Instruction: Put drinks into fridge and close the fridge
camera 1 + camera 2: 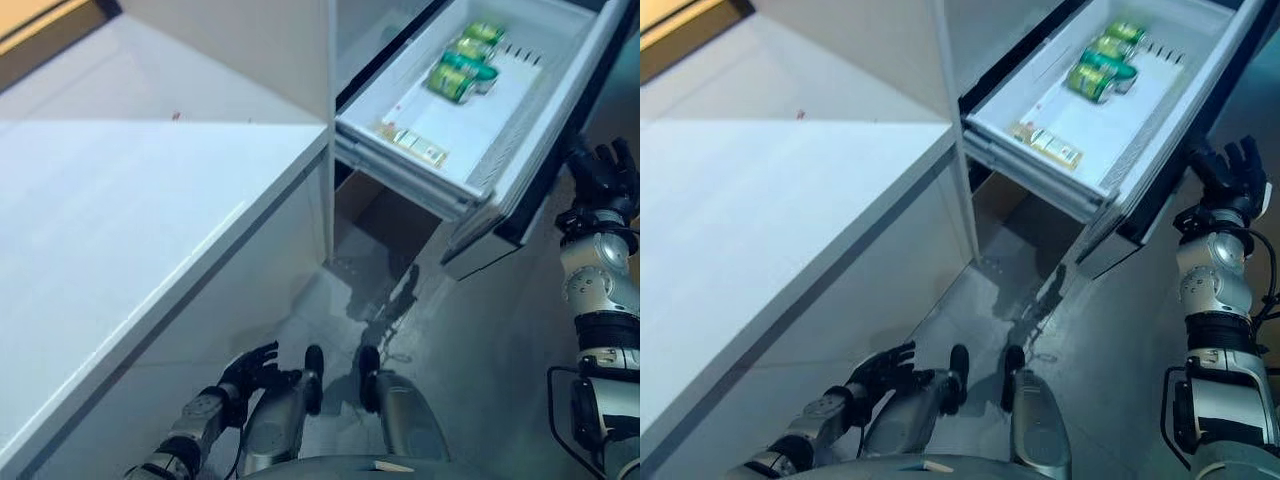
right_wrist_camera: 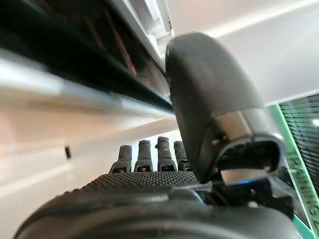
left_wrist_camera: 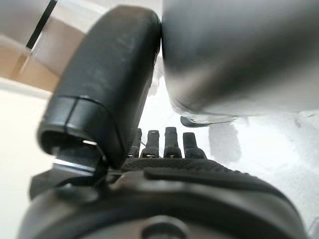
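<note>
The fridge's white drawer (image 1: 520, 120) stands pulled out at the upper right. Green cans (image 1: 462, 66) lie together at its far end, also in the right eye view (image 1: 1102, 62). My right hand (image 1: 1230, 175) is raised beside the drawer's dark front panel (image 1: 540, 215), fingers straight and spread, holding nothing. In the right wrist view its fingers (image 2: 149, 154) are straight next to the drawer's edge. My left hand (image 1: 250, 372) hangs low by the white counter's side, fingers relaxed and empty; its fingers (image 3: 164, 144) are straight in the left wrist view.
A small clear bottle (image 1: 412, 143) lies at the drawer's near end. A white counter (image 1: 130, 220) runs along the left. A brown area in shadow lies under the drawer. Grey floor (image 1: 480, 350) lies below.
</note>
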